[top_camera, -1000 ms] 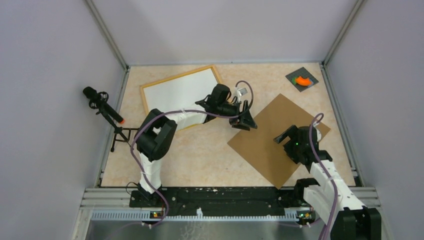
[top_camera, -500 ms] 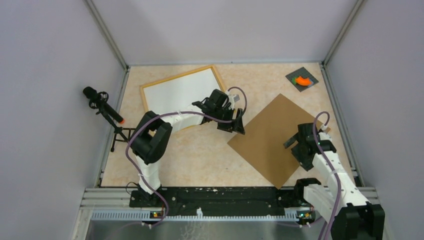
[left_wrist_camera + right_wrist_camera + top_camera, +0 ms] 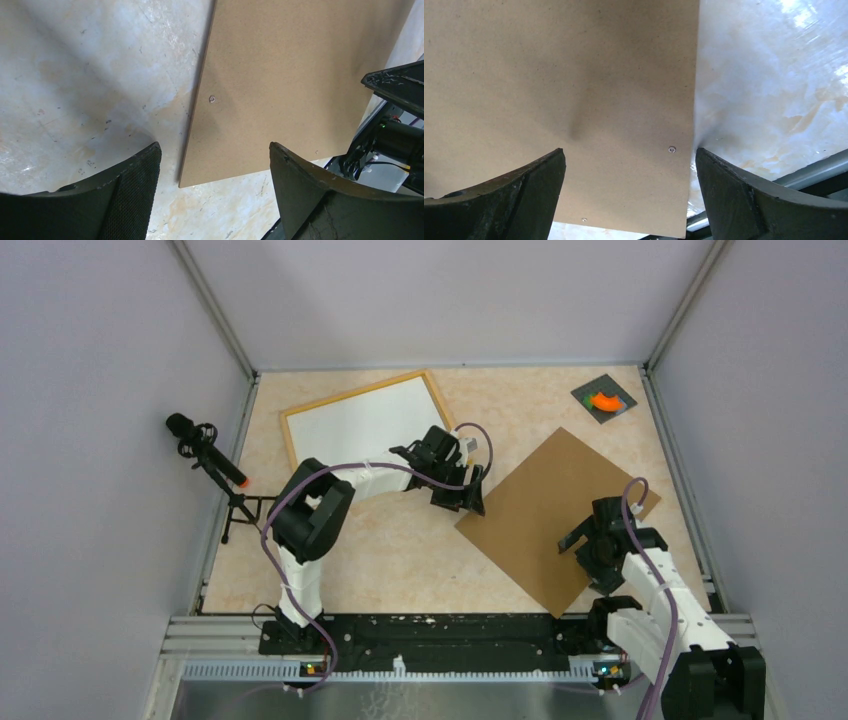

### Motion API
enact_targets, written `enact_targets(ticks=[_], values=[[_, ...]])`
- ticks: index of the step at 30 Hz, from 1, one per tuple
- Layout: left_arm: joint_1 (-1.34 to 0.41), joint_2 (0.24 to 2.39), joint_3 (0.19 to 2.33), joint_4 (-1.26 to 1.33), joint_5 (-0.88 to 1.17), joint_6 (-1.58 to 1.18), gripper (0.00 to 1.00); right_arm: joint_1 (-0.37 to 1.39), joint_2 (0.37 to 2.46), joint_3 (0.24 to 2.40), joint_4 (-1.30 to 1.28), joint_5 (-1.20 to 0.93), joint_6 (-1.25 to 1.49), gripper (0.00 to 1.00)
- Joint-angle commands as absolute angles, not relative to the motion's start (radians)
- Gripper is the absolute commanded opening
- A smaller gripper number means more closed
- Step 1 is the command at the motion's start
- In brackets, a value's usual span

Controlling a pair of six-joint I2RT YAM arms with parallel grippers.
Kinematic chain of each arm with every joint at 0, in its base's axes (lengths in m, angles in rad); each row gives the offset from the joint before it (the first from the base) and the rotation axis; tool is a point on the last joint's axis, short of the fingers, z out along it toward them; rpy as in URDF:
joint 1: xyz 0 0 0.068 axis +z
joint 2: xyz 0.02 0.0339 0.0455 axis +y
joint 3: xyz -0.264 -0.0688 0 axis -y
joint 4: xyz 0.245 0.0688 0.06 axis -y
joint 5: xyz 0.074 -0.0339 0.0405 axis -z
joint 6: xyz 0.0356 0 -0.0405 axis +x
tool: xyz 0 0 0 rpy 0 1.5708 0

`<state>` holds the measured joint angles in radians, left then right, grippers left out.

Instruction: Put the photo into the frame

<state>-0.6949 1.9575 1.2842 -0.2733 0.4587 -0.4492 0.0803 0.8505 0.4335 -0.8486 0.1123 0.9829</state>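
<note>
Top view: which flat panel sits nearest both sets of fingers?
The plain brown board, lying diamond-wise right of centre: right fingers above it, left fingers by its left corner. The wood-edged white frame lies apart, at the back, left of centre.

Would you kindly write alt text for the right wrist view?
A plain brown board lies flat on a pale marbled table, filling most of the view. The right tool hangs open above it, holding nothing.

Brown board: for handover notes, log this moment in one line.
brown board: lying flat | left pincer: open, above its edge | right pincer: open, above its edge
</note>
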Motion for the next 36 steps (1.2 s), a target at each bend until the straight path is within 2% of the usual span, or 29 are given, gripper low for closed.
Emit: enact_targets(ticks=[1, 9, 20, 25, 28, 31, 36], values=[[-0.707, 1.988, 1.268, -0.297, 0.479, -0.449, 0.83, 0.077, 0.846, 0.404, -0.812, 0.015, 0.980, 0.99], [-0.708, 1.968, 1.228, -0.228, 0.731, -0.507, 0.81, 0.078, 0.834, 0.361, -0.754, -0.094, 0.998, 0.99], [-0.612, 1.815, 1.206, -0.041, 0.989, -0.687, 0.69, 0.103, 0.817, 0.350, -0.700, -0.153, 1.005, 0.99], [-0.610, 1.776, 1.129, 0.144, 1.039, -0.821, 0.59, 0.116, 0.818, 0.346, -0.665, -0.162, 1.017, 0.99], [-0.610, 1.774, 1.133, 0.104, 0.996, -0.789, 0.52, 0.118, 0.824, 0.346, -0.656, -0.164, 1.020, 0.99], [-0.612, 1.781, 1.143, 0.074, 0.974, -0.768, 0.40, 0.121, 0.822, 0.349, -0.658, -0.154, 1.019, 0.99], [-0.621, 1.804, 1.139, 0.078, 0.981, -0.767, 0.32, 0.121, 0.819, 0.344, -0.657, -0.149, 1.019, 0.99]])
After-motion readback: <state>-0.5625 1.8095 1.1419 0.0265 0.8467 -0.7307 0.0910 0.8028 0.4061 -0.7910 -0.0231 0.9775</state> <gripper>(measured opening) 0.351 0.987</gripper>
